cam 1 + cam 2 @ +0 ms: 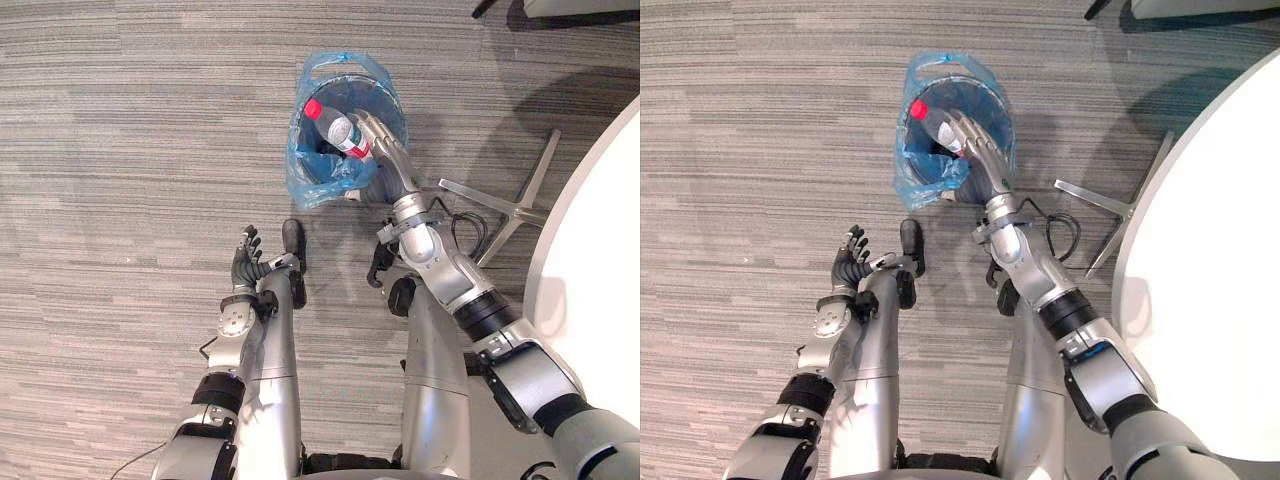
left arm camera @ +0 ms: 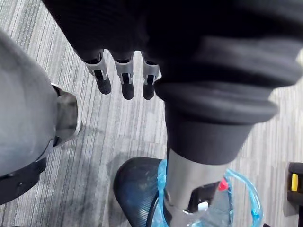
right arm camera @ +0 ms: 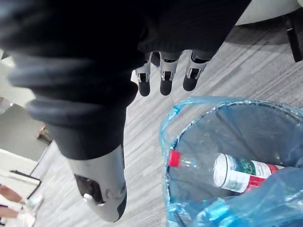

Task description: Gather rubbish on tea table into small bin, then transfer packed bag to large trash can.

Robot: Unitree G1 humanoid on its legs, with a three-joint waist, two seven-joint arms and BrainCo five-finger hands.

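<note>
— So, which step is judged to be in hand?

— The gathering step, near the end of one drop. A clear bottle (image 3: 227, 171) with a red cap is seen lying inside the small bin (image 3: 255, 127), on the blue bag (image 1: 312, 180) that lines it. The bin is stood on the carpet, near the white table (image 1: 600, 250).

— And how is the right hand (image 1: 385, 140) held?

— It is stretched out over the mouth of the bin, above the bottle. In its wrist view the fingers (image 3: 164, 75) are seen straight and spread, with nothing clasped; the bottle is not gripped, and a clear gap is shown between it and the fingertips.

— Is anything carried by the left hand (image 1: 246, 258)?

— Nothing. It is hung over the floor well short of the bin, with relaxed fingers, and is judged idle.

— What is called for next?

— How much rubbish is left on the table cannot be told, since little of its top is seen. If more is left, the right hand would probably need to be raised clear of the bag's rim and swung back to the table. If not, the loose rim of the bag would need to be gathered and pinched, so that the bag can be lifted out for the large trash can. The thin film is likely to slip or tear if only a little of it is caught.
</note>
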